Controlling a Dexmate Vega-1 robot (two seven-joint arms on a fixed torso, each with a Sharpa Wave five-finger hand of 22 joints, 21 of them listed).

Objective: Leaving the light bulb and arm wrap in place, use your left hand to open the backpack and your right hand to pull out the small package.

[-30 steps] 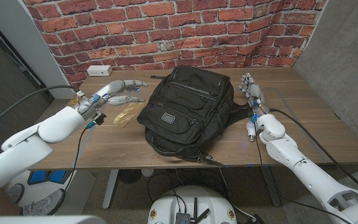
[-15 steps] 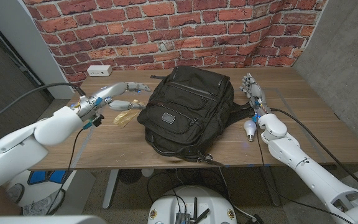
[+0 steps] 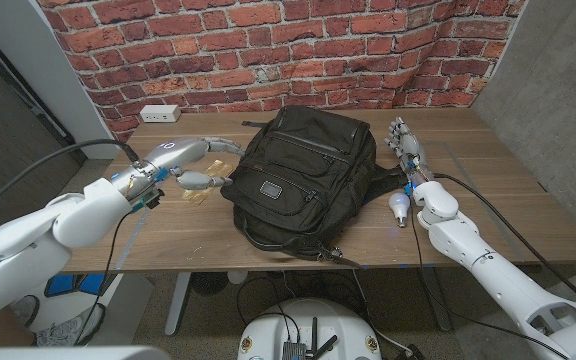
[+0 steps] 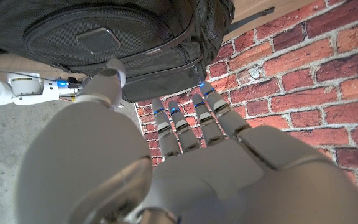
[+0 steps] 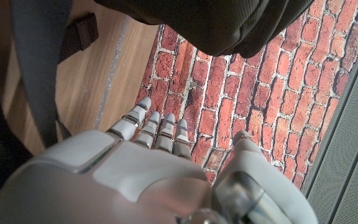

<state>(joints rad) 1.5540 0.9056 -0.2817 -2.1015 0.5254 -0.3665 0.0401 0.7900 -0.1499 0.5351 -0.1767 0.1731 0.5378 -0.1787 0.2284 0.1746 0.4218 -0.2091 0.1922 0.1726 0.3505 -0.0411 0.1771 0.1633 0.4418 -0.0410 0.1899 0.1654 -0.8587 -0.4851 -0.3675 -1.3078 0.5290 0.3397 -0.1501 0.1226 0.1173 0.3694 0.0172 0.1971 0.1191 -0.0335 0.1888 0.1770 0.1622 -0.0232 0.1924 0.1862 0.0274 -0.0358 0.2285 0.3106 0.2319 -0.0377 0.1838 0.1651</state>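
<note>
The left hand (image 3: 183,160), fingers spread and grasping nothing, hovers beside the closed black backpack (image 3: 298,170), while the right hand (image 3: 405,145) stands released near the light bulb (image 3: 400,208).

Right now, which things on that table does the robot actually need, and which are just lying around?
For the job:
backpack, still closed
left hand, reaching toward it
right hand, waiting beside it

Lying about:
light bulb, to stay put
tan arm wrap, to stay put
white power strip

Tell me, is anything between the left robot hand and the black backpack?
Nothing visible. The left robot hand reaches straight toward the black fabric backpack's side; the crinkly tan wrapper lies just below its fingers.
</note>
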